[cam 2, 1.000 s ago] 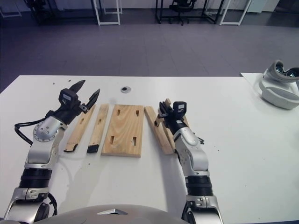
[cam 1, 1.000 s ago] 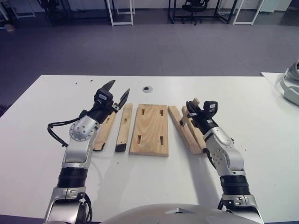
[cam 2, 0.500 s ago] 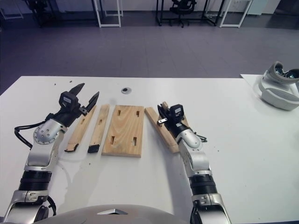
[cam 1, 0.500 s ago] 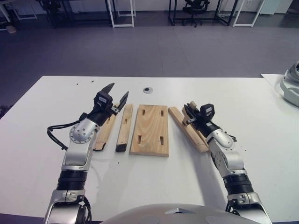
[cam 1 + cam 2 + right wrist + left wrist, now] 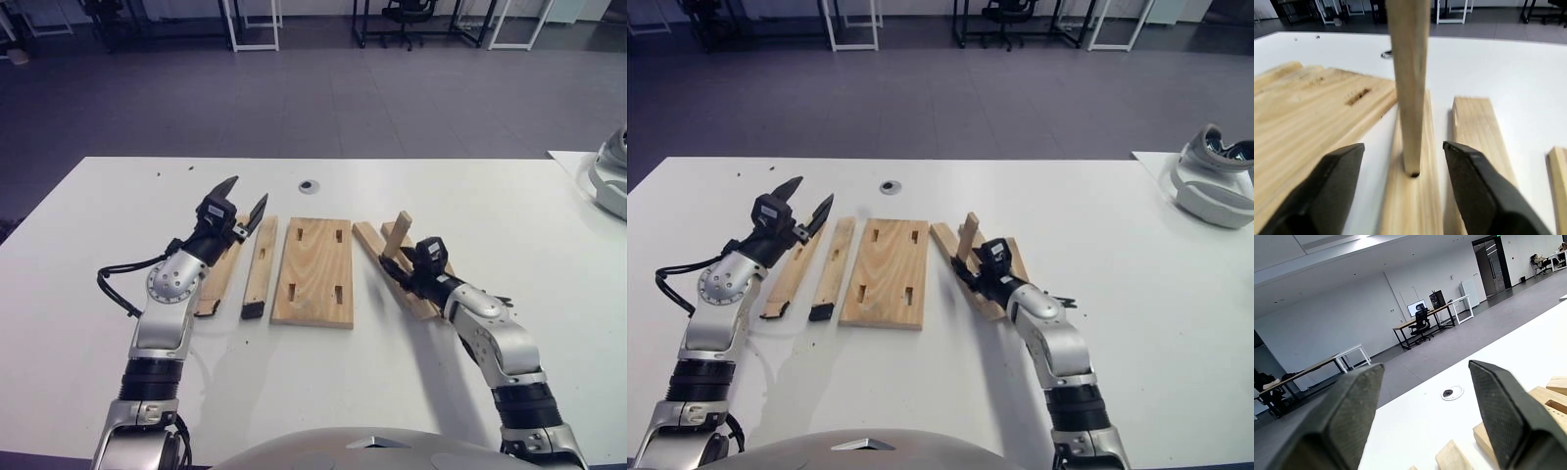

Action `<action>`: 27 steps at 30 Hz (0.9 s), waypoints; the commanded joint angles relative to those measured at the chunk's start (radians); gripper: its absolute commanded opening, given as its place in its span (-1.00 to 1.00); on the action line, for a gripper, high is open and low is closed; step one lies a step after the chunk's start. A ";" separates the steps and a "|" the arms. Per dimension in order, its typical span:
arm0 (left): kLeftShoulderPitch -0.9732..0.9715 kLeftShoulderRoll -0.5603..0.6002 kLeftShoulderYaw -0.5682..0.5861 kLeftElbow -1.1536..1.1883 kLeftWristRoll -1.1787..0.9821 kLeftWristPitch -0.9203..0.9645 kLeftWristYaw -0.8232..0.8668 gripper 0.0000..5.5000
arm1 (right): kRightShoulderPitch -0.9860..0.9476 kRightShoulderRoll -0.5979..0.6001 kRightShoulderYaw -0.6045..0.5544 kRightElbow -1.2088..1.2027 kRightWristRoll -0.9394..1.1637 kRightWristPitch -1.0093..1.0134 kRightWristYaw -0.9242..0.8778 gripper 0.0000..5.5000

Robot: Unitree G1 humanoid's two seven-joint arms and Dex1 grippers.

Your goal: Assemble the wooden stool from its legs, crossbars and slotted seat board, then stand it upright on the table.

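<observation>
The slotted seat board (image 5: 313, 272) lies flat mid-table. Two wooden legs (image 5: 261, 264) lie left of it, and my left gripper (image 5: 249, 191) hangs open well above their far ends, holding nothing. More leg pieces (image 5: 368, 241) lie right of the board. A short crossbar (image 5: 397, 235) stands tilted up from one of them. In the right wrist view the crossbar (image 5: 1409, 88) rises between my right gripper's fingers (image 5: 1339, 186), its lower end on a leg (image 5: 1410, 215), with a gap on each side. My right gripper (image 5: 400, 266) is open and low over those pieces.
A round grommet hole (image 5: 312, 186) sits in the white table (image 5: 78, 323) behind the board. A white headset (image 5: 1213, 191) lies on a neighbouring surface at far right. A black cable (image 5: 110, 284) loops beside my left arm. Office desks and chairs stand far behind.
My right arm has drawn back toward the near right and dropped lower. The crossbar among the right pieces still stands tilted up. My left gripper has hardly moved.
</observation>
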 commanded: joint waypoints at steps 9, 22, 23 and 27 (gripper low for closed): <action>0.021 -0.008 -0.004 -0.001 0.016 -0.006 0.029 0.15 | 0.010 -0.092 0.055 -0.093 -0.027 0.216 0.009 0.25; 0.018 -0.008 -0.011 -0.004 0.018 0.001 0.041 0.15 | -0.041 -0.100 0.103 -0.099 -0.072 0.270 0.027 0.08; 0.017 -0.008 -0.011 -0.003 0.018 0.001 0.041 0.15 | -0.040 -0.095 0.099 -0.084 -0.069 0.277 0.026 0.02; 0.015 -0.007 -0.013 0.000 0.020 0.002 0.041 0.15 | -0.041 -0.109 0.117 -0.045 -0.100 0.276 0.016 -0.21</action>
